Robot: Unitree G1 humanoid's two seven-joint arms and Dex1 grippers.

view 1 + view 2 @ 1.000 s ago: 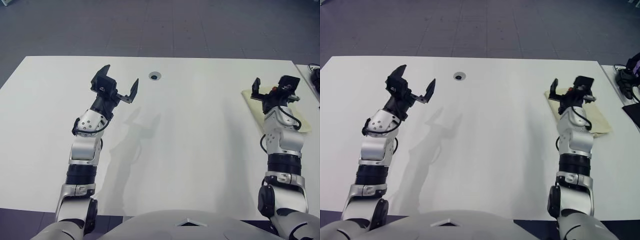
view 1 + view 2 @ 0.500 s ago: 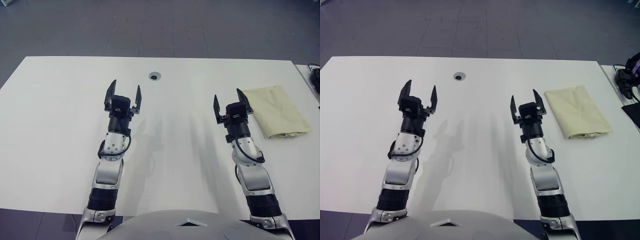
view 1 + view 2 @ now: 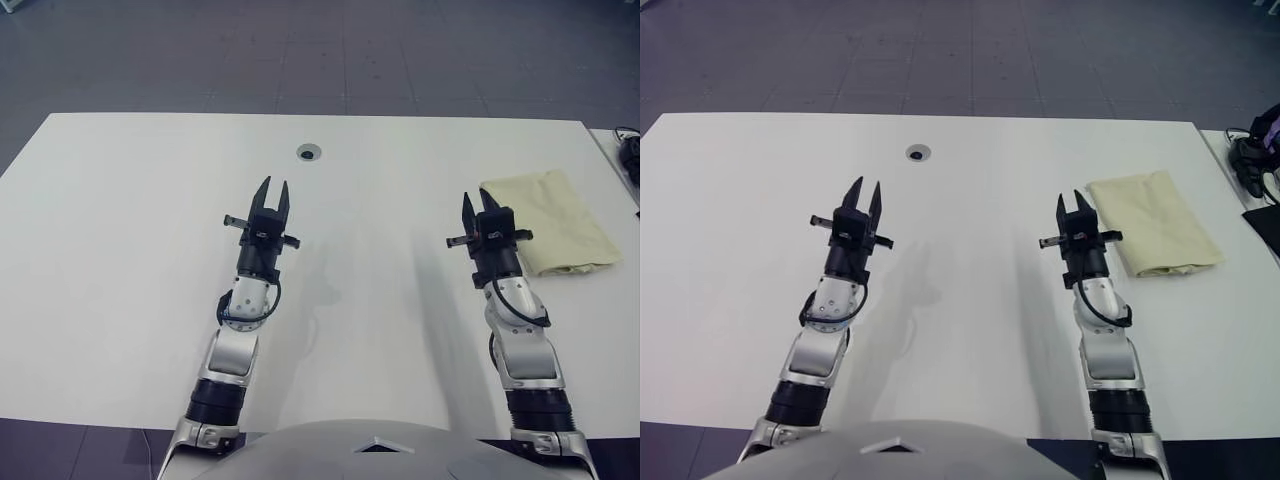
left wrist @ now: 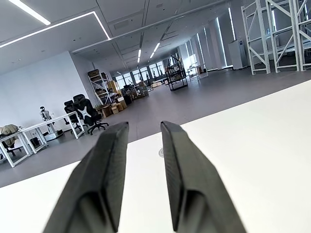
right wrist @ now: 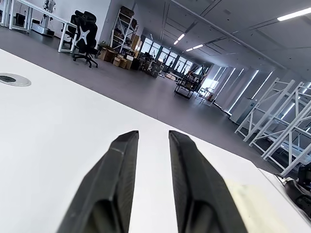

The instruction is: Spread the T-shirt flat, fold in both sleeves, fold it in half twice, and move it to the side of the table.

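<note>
- T-shirt [image 3: 556,222]: pale yellow, folded into a compact rectangle, lying at the right edge of the frame on the bench [image 3: 110,210].
- Left claw [image 3: 270,186]: centre-left of the frame, above the bench top, fingers a narrow gap apart, holding nothing.
- Right claw [image 3: 477,199]: centre-right, just beside the T-shirt's near edge, fingers narrowly parted, nothing between them.
- Cable hole [image 3: 310,152]: upper centre, in the bench top.
</note>
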